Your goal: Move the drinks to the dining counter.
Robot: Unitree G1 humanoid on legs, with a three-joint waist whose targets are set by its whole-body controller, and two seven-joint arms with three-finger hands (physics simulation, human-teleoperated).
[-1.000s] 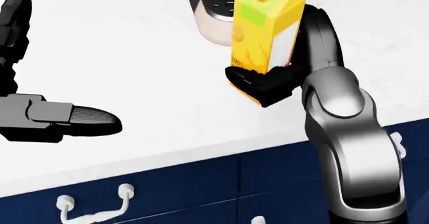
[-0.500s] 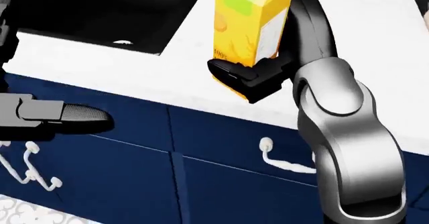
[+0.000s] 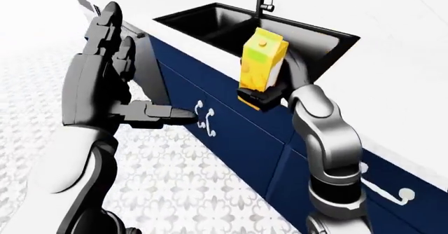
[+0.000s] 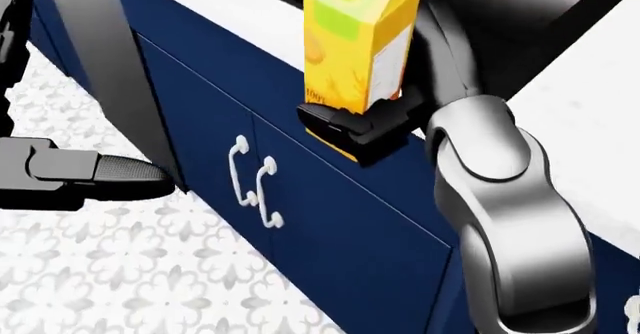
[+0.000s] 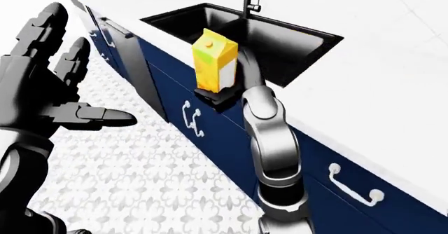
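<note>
The right hand [image 4: 355,128] holds a yellow juice carton [image 4: 358,45] upright, with its black fingers closed round the bottom part of the carton. In the head view the carton stands out over the dark blue cabinet doors [image 4: 330,229], just beside the white counter edge [image 4: 590,199] and not resting on it.

The sink [image 3: 231,26] is the best landmark. The two eye views show it whole: a black double basin set in the white counter, with a black faucet [image 3: 262,0] at its upper side. In those views the carton covers part of the sink's lower rim. The head view shows only a black strip of the sink at its top edge, but it shows the grip on the carton more closely.

The left hand [image 5: 52,95] is empty, its fingers spread wide and pointing up, one finger [image 5: 105,117] stretched to the right. It is well apart from the sink, over the patterned tile floor [image 3: 182,192]. The head view shows only that one stretched finger and a little more of the hand at its left edge.

White handles [image 4: 252,180] sit on the cabinet doors below the sink; the right-eye view shows one more handle [image 5: 353,189] further right.
</note>
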